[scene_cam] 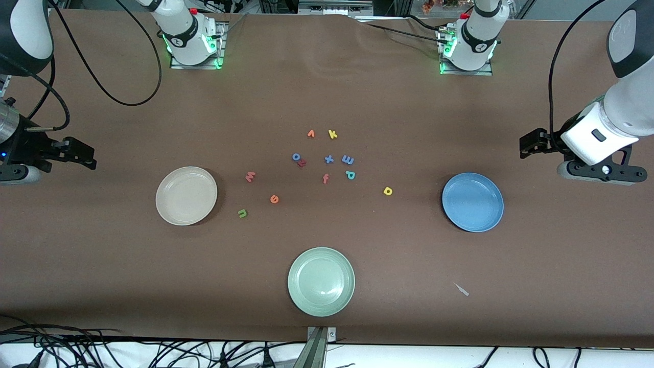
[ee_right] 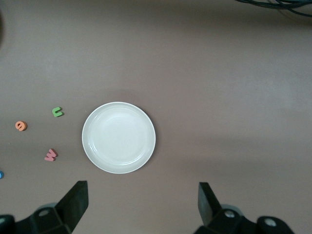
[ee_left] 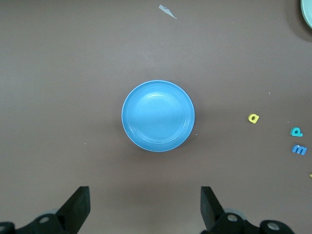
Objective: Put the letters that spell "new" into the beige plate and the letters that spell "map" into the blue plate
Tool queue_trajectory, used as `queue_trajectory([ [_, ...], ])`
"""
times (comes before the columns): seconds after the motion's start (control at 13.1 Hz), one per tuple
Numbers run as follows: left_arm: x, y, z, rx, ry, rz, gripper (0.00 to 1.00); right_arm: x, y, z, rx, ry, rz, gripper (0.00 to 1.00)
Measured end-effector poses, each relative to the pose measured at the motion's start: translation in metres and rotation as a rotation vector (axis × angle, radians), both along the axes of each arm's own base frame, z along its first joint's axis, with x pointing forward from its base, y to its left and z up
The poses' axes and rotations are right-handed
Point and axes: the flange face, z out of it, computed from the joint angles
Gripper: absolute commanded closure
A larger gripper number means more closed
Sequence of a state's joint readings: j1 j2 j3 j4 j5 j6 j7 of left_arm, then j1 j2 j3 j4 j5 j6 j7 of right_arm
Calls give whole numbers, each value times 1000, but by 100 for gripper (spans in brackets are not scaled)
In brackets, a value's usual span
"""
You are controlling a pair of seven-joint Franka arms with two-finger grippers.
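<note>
The beige plate (scene_cam: 186, 196) (ee_right: 118, 137) lies empty toward the right arm's end. Beside it are the pinkish w (scene_cam: 250, 177) (ee_right: 50, 155), orange e (scene_cam: 274, 199) (ee_right: 20, 126) and green n (scene_cam: 242, 213) (ee_right: 57, 112). The blue plate (scene_cam: 472, 202) (ee_left: 158, 116) lies empty toward the left arm's end. The yellow a (scene_cam: 388, 191) (ee_left: 253, 118), teal p (scene_cam: 350, 175) (ee_left: 296, 131) and blue m (scene_cam: 348, 160) (ee_left: 299, 149) sit between the plates. My left gripper (scene_cam: 526, 145) (ee_left: 145, 204) hangs open above the table by the blue plate. My right gripper (scene_cam: 87, 156) (ee_right: 142, 202) hangs open by the beige plate.
A pale green plate (scene_cam: 321, 281) lies nearest the front camera. Other letters cluster mid-table: yellow k (scene_cam: 332, 134), blue x (scene_cam: 329, 159), orange-red f (scene_cam: 325, 178), dark red z (scene_cam: 302, 163), a blue o (scene_cam: 296, 156). A small pale scrap (scene_cam: 462, 290) lies near the blue plate.
</note>
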State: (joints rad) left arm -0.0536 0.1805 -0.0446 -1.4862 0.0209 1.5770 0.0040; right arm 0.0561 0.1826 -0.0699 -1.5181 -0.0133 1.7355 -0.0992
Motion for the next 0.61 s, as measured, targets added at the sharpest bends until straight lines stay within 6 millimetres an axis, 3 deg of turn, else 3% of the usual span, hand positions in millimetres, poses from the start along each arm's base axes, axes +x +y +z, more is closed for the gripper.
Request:
queue_trajectory([
  [0.31, 0, 0, 0, 0, 0, 3, 0, -3, 3, -3, 4, 29, 6, 0],
  [0.61, 0, 0, 0, 0, 0, 2, 0, -1, 35, -12, 56, 50, 39, 0],
])
